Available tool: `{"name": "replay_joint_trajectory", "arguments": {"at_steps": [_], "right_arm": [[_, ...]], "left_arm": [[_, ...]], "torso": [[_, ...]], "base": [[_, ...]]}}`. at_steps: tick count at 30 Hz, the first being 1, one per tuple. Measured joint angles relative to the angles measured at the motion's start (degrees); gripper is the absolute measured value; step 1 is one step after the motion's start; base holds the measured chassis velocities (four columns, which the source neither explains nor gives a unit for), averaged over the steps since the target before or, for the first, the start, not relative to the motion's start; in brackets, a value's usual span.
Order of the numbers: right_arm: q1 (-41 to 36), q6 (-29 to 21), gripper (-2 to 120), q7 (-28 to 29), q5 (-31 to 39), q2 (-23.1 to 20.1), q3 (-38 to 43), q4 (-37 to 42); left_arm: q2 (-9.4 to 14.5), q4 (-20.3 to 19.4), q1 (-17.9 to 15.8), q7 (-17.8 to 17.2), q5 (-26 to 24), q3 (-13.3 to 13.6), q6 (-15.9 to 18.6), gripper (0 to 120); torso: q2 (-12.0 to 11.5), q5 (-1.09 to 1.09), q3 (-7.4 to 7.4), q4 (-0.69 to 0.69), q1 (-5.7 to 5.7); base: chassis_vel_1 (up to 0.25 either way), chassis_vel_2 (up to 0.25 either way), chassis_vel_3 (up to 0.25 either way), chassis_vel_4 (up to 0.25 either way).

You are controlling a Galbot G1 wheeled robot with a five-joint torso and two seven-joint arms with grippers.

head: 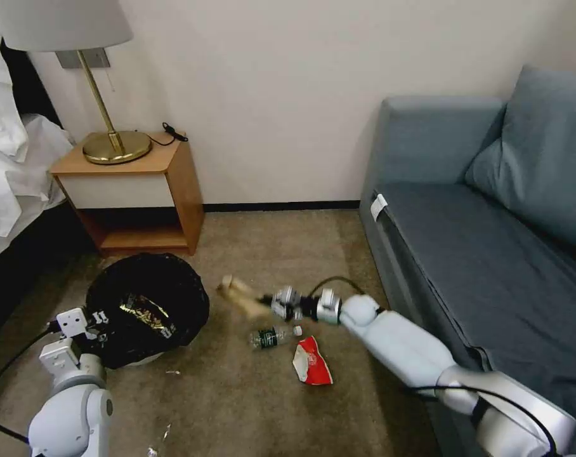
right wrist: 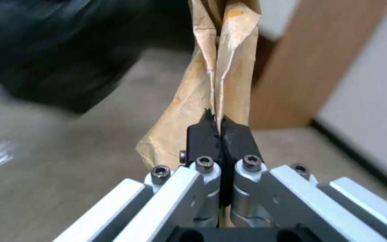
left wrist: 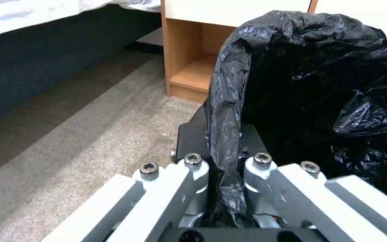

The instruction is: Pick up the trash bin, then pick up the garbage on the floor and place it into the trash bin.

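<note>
The trash bin (head: 150, 311), lined with a crinkly black bag, sits low at the left with a gold-yellow wrapper (head: 145, 313) inside. My left gripper (head: 99, 319) is shut on its bagged rim (left wrist: 225, 134). My right gripper (head: 267, 301) is shut on the crumpled tan paper bag (head: 240, 297), held above the carpet just right of the bin; the wrist view shows the black pads pinching the paper bag (right wrist: 211, 84). A small clear bottle (head: 272, 336) with a green label and a red-and-white packet (head: 312, 362) lie on the carpet below the right arm.
A wooden nightstand (head: 142, 190) with a brass lamp (head: 113, 143) stands behind the bin. A bed (head: 15, 165) is at the left, a blue-grey sofa (head: 484, 241) at the right. Small scraps (head: 166, 433) lie on the carpet in front.
</note>
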Motion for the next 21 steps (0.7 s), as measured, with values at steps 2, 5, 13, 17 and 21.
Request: {"name": "replay_joint_trajectory", "arguments": {"at_steps": [2,5,13,17,21], "right_arm": [[2.65,-0.41,0,3.73,1.69,0.5,0.26,0.72],[4.63,-1.01,0,7.42,2.94,0.84,-0.26,2.78],[7.82,-2.66,0,16.31,5.08,1.7,-5.89,10.37],[9.08,-4.17,0,19.28,5.7,2.19,-9.49,15.08],[10.47,-5.28,0,20.97,6.75,2.98,-12.87,18.32]], "left_arm": [[0.06,0.02,-0.17,0.0,0.0,0.11,0.0,4],[-0.08,0.07,-0.26,0.01,0.0,0.27,0.0,4],[-0.33,0.07,-0.36,0.02,0.16,0.52,-0.02,4],[-0.33,0.1,-0.51,0.01,0.21,0.5,-0.1,4],[-0.45,0.06,-0.47,0.0,0.25,0.66,-0.1,4]], "torso": [[0.0,0.0,0.0,0.0,0.0],[0.0,-0.02,0.0,0.01,0.0],[0.0,-0.01,0.0,0.01,0.0],[0.0,-0.01,0.0,0.01,0.0],[0.0,-0.01,-0.01,0.01,0.0]], "base": [[0.0,0.0,0.0,0.0],[0.0,0.0,0.0,0.0],[0.0,0.0,0.0,0.0],[0.0,0.0,0.0,0.0],[0.0,0.0,0.0,0.0]]}}
